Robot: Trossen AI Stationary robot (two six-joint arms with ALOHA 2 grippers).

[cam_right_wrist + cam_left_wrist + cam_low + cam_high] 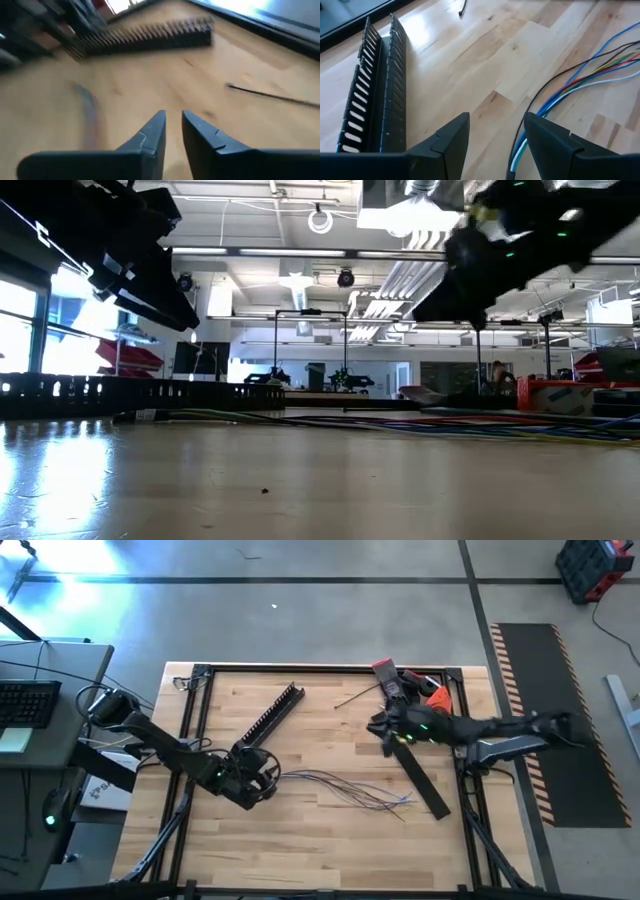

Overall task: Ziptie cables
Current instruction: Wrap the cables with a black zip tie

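Task is looking barely begun: the cables [345, 790] are lying loose on the bench [320, 840], mid-front, fanning toward the right end, with no tie visible around them. A thin dark strip, possibly a ziptie [358, 695], is resting well apart near the far edge; gathering, wrapping and cinching are all remaining, by my reading.

Left gripper [495, 135] is hovering low over the cables' left end, fingers [452, 137] standing open, gripping nothing; coloured strands are running just beside one finger. The slotted duct [268, 718] is lying beside it.

Right gripper [172, 127] is reaching over the bench's far right, near the flat black strip [425, 785], fingers parted narrowly and empty.
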